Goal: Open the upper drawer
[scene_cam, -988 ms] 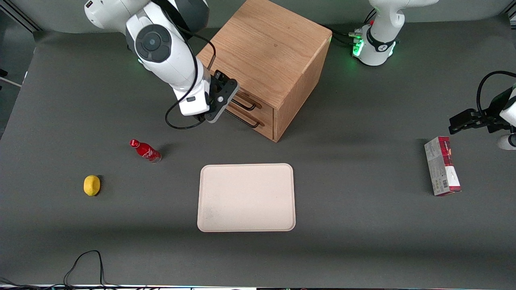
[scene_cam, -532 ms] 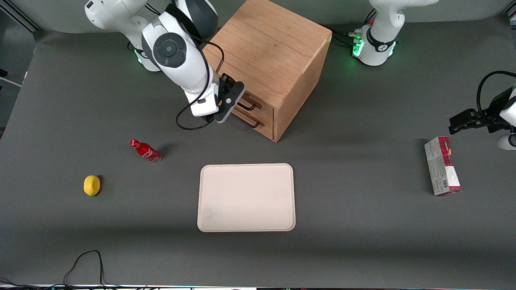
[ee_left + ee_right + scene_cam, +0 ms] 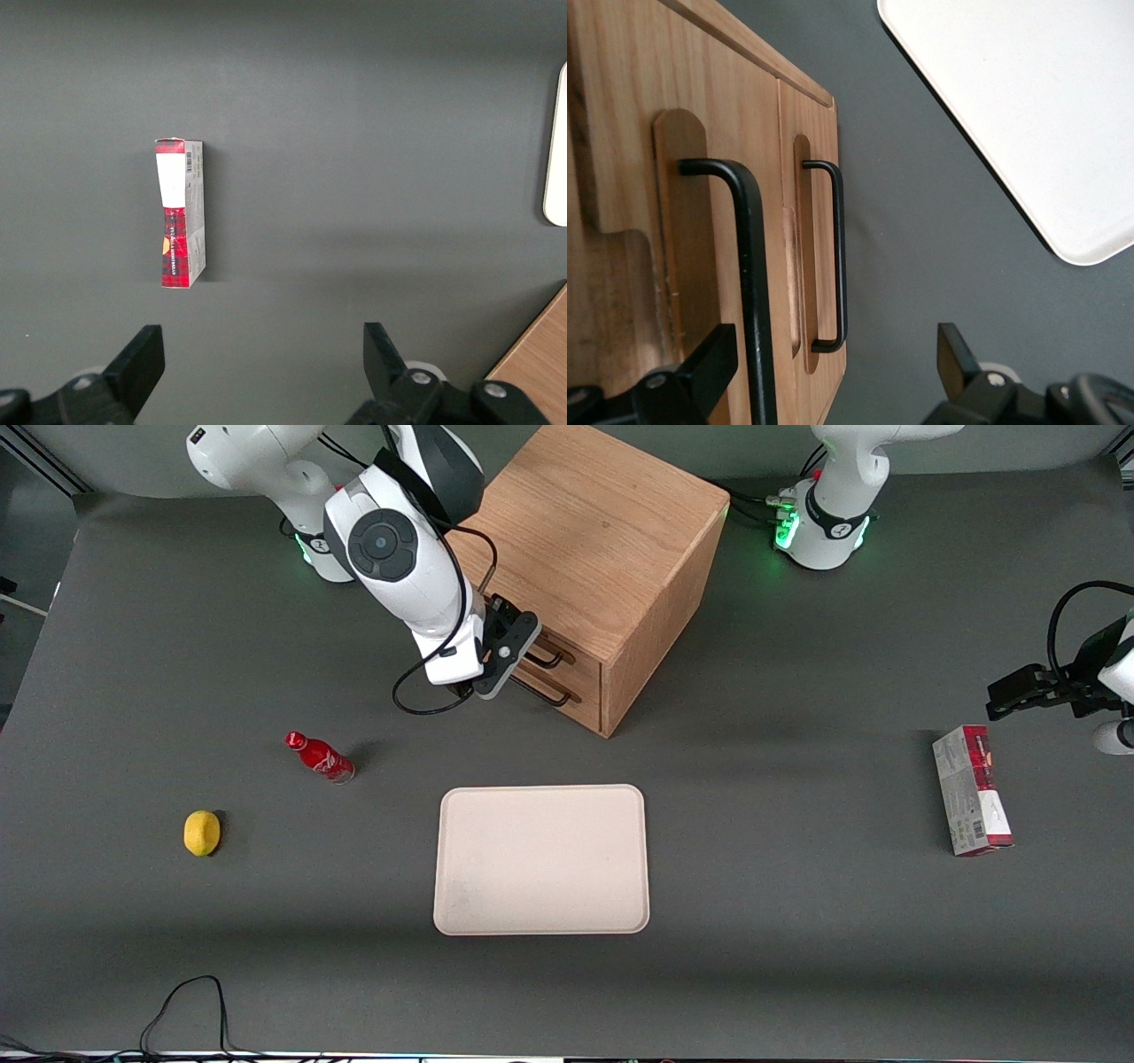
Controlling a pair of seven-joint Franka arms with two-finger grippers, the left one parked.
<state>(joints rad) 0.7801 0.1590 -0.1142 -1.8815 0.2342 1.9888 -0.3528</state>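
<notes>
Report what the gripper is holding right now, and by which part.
Nothing. The gripper is open in front of the upper drawer, its fingers straddling the black handle without closing on it.

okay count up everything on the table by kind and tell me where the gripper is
Cabinet with upper drawer: 1
Tray: 1
Red bottle: 1
Lemon: 1
Carton: 1
Total: 5
Gripper: open, one finger at the upper drawer's handle.

We take this for a robotics lab, probably: two white robot arms [image 3: 390,558] bolted to a grey matted desk [image 3: 797,921], cables trailing.
</notes>
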